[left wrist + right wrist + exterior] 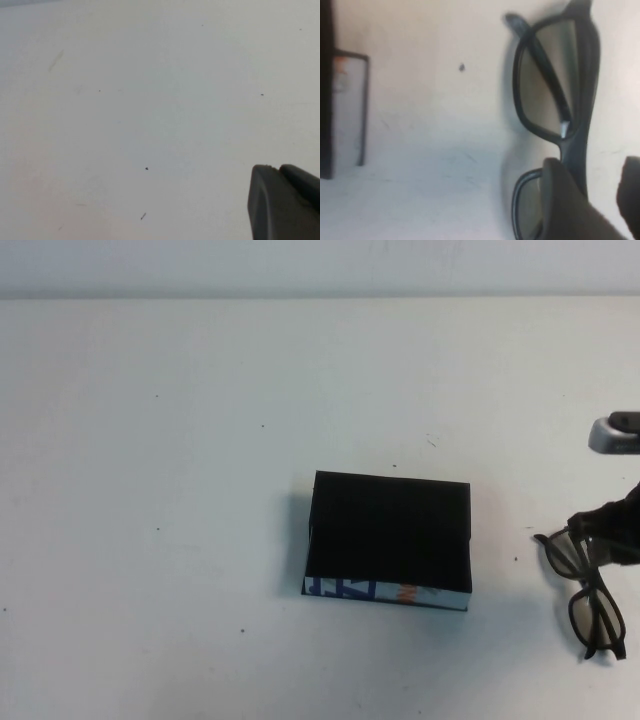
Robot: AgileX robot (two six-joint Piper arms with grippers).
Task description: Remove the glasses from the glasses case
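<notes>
The glasses case [390, 532] is a shallow black box in the middle of the table, open side up, and its inside shows only black. Its white printed side [385, 591] faces me. The dark-framed glasses [586, 590] lie on the table to the right of the case, apart from it. My right gripper [608, 530] is over their far end at the table's right edge. In the right wrist view it [592, 162] is open and its fingers straddle the frame [580, 100]. The case's edge [347, 100] also shows there. My left gripper [275, 170] is shut and empty above bare table.
The white table [200, 440] has a few small dark specks. A grey part of the right arm [614, 433] shows at the right edge, behind the glasses. The left arm is out of the high view.
</notes>
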